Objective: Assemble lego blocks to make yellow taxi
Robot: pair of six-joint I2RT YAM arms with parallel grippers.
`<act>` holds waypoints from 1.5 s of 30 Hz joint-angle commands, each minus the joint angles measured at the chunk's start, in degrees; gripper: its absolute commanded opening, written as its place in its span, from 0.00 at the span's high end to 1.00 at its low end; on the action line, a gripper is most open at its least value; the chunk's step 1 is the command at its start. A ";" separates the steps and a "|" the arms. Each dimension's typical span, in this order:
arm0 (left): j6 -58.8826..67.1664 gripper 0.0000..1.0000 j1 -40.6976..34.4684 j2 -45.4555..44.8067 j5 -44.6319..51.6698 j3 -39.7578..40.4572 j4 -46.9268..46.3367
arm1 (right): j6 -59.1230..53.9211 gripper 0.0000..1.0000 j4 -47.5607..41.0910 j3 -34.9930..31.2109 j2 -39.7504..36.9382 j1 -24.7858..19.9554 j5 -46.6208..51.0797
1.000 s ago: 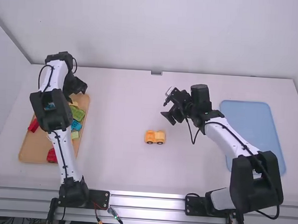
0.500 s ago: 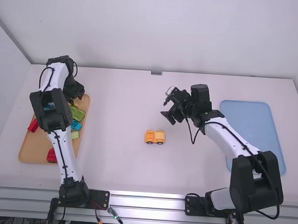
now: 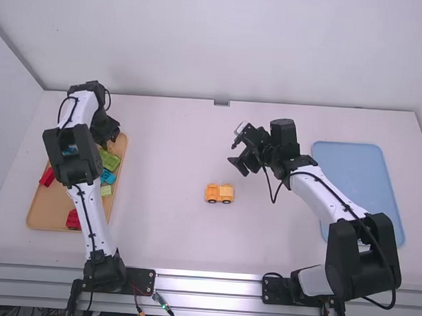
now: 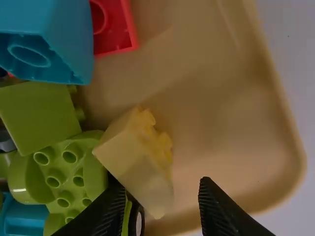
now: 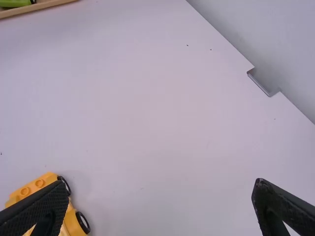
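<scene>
White table (image 3: 176, 142): your yellow vehicle base (image 3: 219, 194) sits mid-table. Your left gripper (image 4: 161, 183), spread over tan tray (image 4: 221, 108), could snag green bricks (image 4: 39, 115) crowding tilted yellow block (image 4: 129, 152), skewing your grasp. Your right gripper (image 5: 161, 183): fingers wide apart.

A plain, pale back wall (image 3: 224, 45) is rising behind the far edge of the white table (image 3: 166, 198). A pale left side panel (image 3: 7, 133) is meeting this wall near the table's far left corner, and a grey seam (image 3: 18, 56) is marking the joint. A small grey metal fitting (image 3: 222, 103) is sitting near the middle of the far edge. A grooved, silvery rail (image 3: 208, 285) is running along the near edge. Soft light is falling fairly evenly across the surface, and a few dark specks (image 5: 211, 49) are dotting it.
</scene>
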 commanded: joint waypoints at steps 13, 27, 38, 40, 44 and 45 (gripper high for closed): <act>-3.34 0.60 -0.11 -0.70 -0.33 -5.42 5.29 | 0.35 0.01 -0.15 0.17 -0.70 0.07 0.09; -10.29 0.63 -0.13 -0.70 -2.91 -5.44 5.25 | 0.33 0.01 -1.03 0.17 -0.70 0.07 0.09; -11.06 0.65 -0.15 -0.70 -1.92 -5.66 5.14 | 0.33 0.01 -1.42 0.17 -0.70 0.07 0.11; -11.04 0.69 -0.15 -0.70 -1.95 -5.81 5.35 | 0.35 0.01 -1.46 0.17 -0.70 0.07 0.09; -11.04 0.73 -0.15 -0.70 -1.68 -5.79 5.14 | 0.33 0.01 -1.44 0.17 -0.70 0.07 0.09; -11.06 0.74 -0.15 -0.70 -1.73 -5.79 5.11 | 0.35 0.01 -1.44 0.17 -0.70 0.07 0.09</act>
